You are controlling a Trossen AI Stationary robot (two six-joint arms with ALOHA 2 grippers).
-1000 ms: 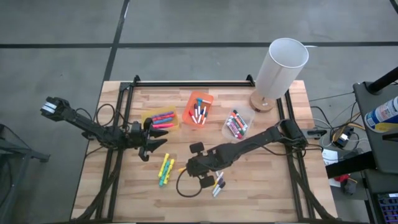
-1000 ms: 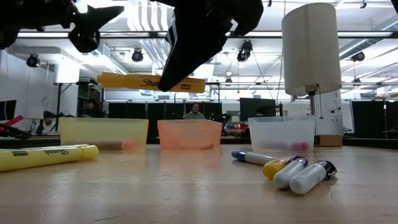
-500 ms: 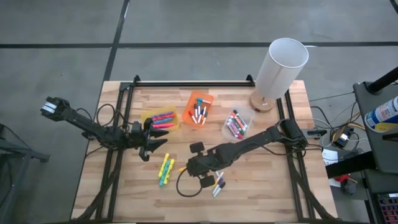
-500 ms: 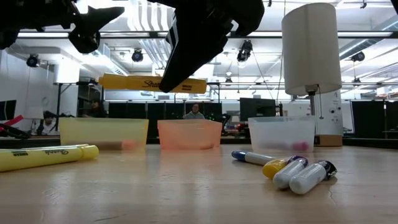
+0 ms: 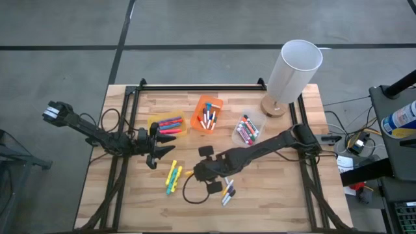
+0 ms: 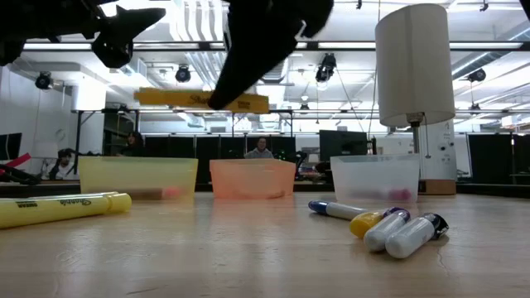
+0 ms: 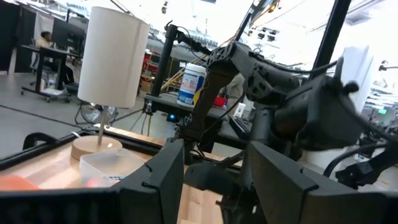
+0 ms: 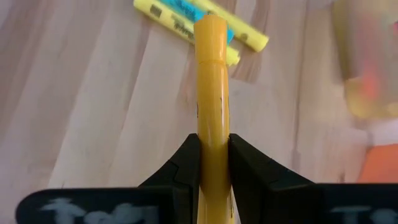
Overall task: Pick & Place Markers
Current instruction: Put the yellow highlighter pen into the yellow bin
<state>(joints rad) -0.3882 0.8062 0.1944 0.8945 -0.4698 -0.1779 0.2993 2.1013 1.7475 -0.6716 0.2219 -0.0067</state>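
My right gripper [image 5: 197, 173] hangs over the middle of the table, shut on a yellow marker [image 6: 186, 99] that lies level in the air. Two yellow markers and a green one [image 5: 173, 177] lie flat on the wood just left of it. Several white and dark markers [image 5: 227, 192] lie near the front. More markers fill the yellow bin [image 5: 156, 121], the orange bin [image 5: 218, 104] and the clear bin [image 5: 260, 121]. My left gripper [image 5: 158, 153] waits open beside the yellow bin with nothing between its fingers. My right gripper pinches the yellow marker's barrel [image 8: 212, 146] between its two fingers [image 8: 180, 168], toward one end. The fingers slant down from the table's right side. Most of the marker sticks out past the fingertips, level and lifted clear of the table.
A white lamp [image 5: 292, 68] on a round wooden base stands at the far right corner. A black frame [image 5: 195, 86] runs along the table's far edge and sides. Bare wood shows at the near left and the near right.
The held yellow marker has risen a little with my right gripper and stays about level. The markers on the table and my left gripper have kept their places.
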